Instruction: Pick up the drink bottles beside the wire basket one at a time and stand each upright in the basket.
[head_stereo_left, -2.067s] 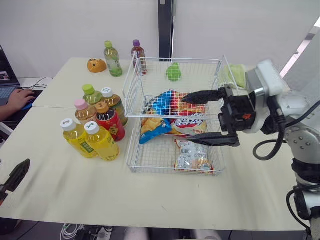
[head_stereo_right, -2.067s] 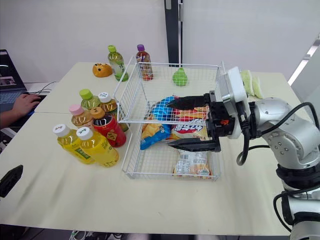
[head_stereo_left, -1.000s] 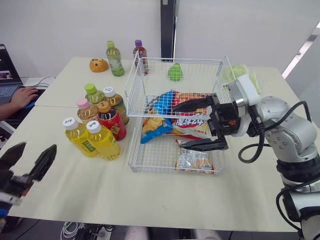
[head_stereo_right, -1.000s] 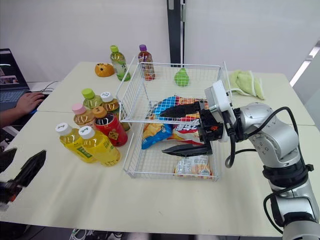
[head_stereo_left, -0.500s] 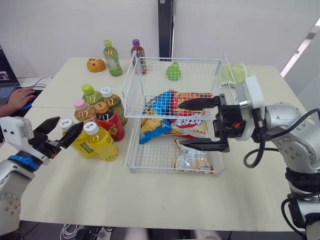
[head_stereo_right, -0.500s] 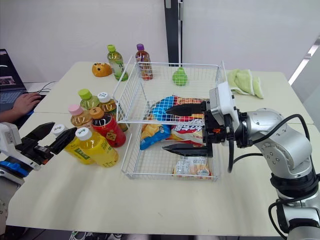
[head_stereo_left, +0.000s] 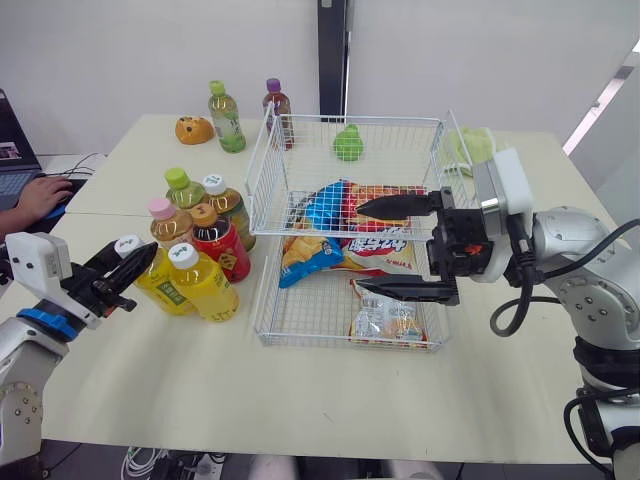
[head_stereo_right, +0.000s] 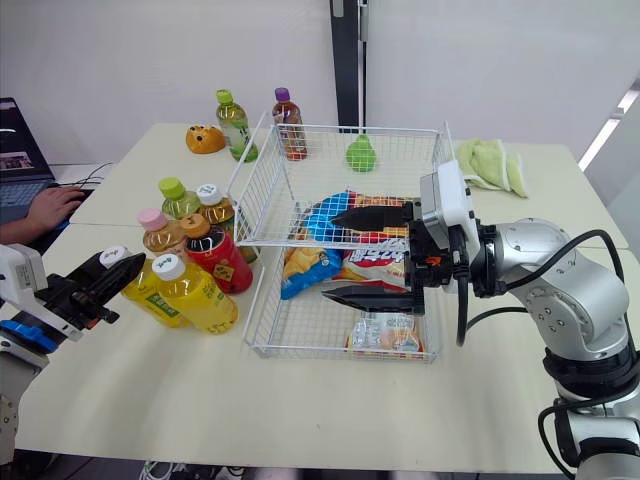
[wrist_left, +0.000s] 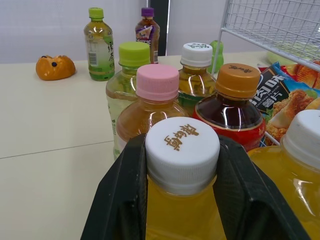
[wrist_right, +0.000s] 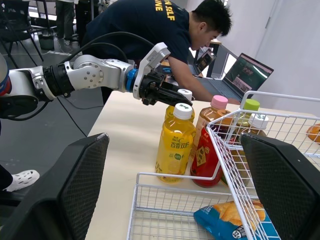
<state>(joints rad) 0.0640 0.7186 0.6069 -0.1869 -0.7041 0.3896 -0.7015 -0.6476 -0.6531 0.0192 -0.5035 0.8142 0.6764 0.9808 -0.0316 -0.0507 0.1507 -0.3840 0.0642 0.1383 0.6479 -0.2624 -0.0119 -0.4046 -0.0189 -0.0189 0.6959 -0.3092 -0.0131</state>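
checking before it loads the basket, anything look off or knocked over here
Nothing is spilled or toppled; the bottles beside the wire basket all stand upright. Odd: snack bags lie flat across much of the basket floor, where bottles must stand. The left end effector grips one yellow bottle's cap.

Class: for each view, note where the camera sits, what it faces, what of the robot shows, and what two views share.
Eye views: on the head, looking down at table, basket and bottles; both arms show.
Left wrist view: on the left wrist, facing a yellow bottle held between its jaws.
Right wrist view: on the right wrist, facing bottles and a person; its open jaws show.
Shared: that yellow bottle.
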